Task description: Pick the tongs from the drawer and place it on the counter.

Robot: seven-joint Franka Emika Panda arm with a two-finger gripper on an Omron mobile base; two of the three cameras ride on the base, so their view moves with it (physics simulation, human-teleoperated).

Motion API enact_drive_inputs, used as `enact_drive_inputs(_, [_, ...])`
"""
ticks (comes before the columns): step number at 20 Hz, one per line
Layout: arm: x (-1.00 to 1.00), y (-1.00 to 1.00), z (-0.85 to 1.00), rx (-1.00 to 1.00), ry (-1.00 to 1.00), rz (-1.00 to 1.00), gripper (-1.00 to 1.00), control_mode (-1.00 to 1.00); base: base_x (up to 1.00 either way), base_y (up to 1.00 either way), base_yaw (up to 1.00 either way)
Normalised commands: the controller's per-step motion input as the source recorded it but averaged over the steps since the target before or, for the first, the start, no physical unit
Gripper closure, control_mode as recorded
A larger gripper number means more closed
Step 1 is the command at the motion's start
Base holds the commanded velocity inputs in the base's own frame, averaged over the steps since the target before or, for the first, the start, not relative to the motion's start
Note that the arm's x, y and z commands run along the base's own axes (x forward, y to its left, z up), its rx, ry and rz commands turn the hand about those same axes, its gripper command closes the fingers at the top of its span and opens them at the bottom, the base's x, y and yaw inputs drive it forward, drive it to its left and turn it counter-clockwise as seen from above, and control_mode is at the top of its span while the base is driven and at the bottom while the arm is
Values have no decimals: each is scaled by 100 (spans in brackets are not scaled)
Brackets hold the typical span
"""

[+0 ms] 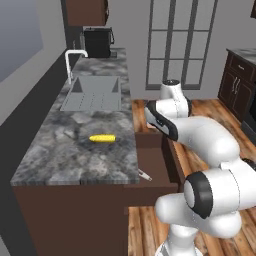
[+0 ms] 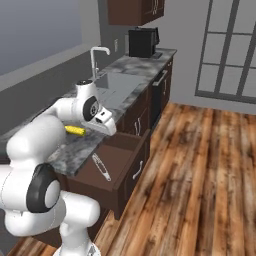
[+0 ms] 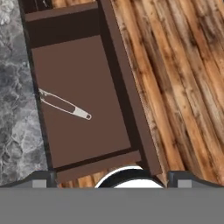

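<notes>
The wide, shallow dark brown wooden drawer (image 2: 117,165) with its reddish-brown floor stands pulled out from the cabinets under the grey mottled stone bench (image 1: 75,145). On that floor lie the slim silver-grey metal tongs (image 3: 63,104), flat and at a slant, near the wall of the drawer closest to the bench and well apart from the drawer's front panel. In the right base view the tongs (image 2: 101,167) lie on the floor of the open drawer; from the left base view just one end (image 1: 145,175) pokes out past the bench edge.

The white arm bends over the open drawer, and its pincer (image 3: 109,177) hangs above the drawer, looking straight down into it, clear of the tongs. The two dark finger tips (image 3: 43,179) sit far apart at the bottom corners of the hand view, so the pincer is spread wide with nothing between its tips.

On the bench a yellow corn cob (image 1: 102,138) lies on its side, between the bench's near end and the inset grey sink (image 1: 95,94). Warm brown plank flooring (image 2: 200,170) runs beside the drawer.
</notes>
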Motion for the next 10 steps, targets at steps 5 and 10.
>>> enact_drive_inputs(5, [0,-4,-94,-1,13,8,-100,-100,0,0,0])
enact_drive_inputs(10, [9,-33,-82,0,11,4,-100,-100,0,0,0])
